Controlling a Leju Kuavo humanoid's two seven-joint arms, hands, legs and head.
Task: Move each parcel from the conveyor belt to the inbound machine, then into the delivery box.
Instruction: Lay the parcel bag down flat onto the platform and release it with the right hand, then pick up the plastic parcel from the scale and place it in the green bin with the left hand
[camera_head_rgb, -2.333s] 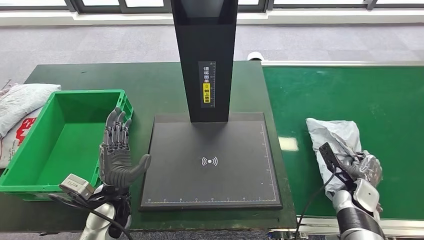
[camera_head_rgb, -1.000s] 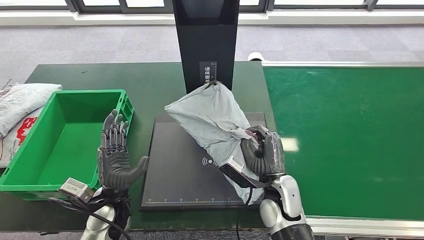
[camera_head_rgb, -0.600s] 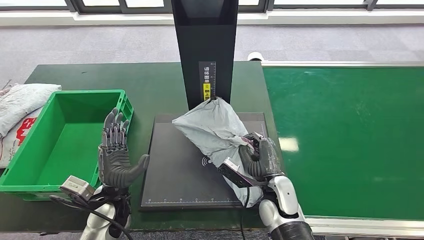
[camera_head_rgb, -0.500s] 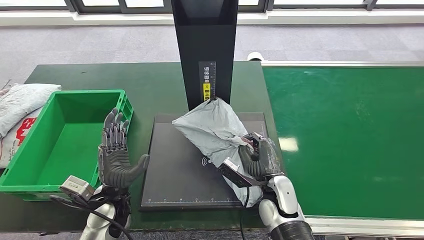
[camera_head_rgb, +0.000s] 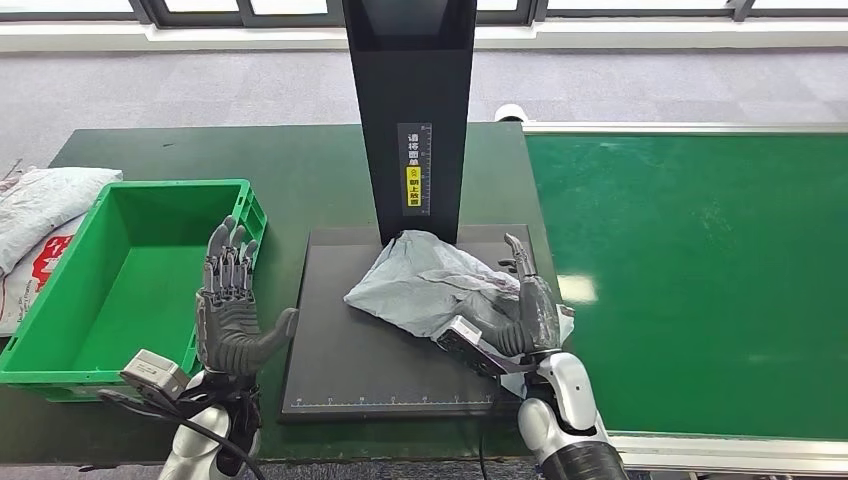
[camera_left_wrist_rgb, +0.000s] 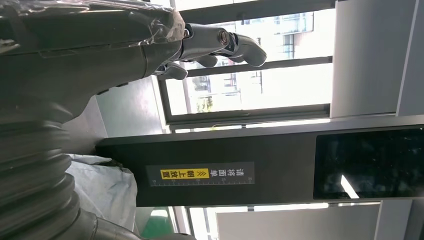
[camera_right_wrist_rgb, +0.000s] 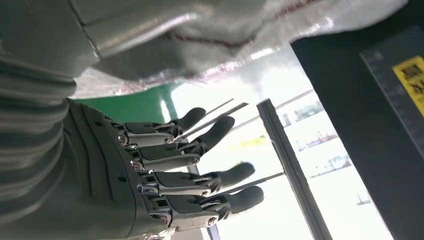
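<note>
A crumpled grey plastic parcel (camera_head_rgb: 425, 285) lies on the black plate of the inbound machine (camera_head_rgb: 340, 360), just in front of its black column (camera_head_rgb: 412, 120). My right hand (camera_head_rgb: 525, 305) stands open at the parcel's right edge, fingers straight and apart (camera_right_wrist_rgb: 200, 150), with the grey parcel (camera_right_wrist_rgb: 215, 35) beside the palm. My left hand (camera_head_rgb: 232, 300) is raised open, palm toward the plate, between the green delivery box (camera_head_rgb: 60, 330) and the plate's left edge. In the left wrist view the parcel (camera_left_wrist_rgb: 102, 192) lies at the foot of the column (camera_left_wrist_rgb: 210, 175).
The green conveyor belt (camera_head_rgb: 700, 270) runs along the right and carries nothing. White sacks (camera_head_rgb: 40, 215) lie left of the green box, which has nothing in it. The dark green table (camera_head_rgb: 290, 170) carries the machine and the box.
My right hand carried the parcel from the belt to the machine plate, lowered it flat and let go; its fingers have spread. The left hand has stayed put.
</note>
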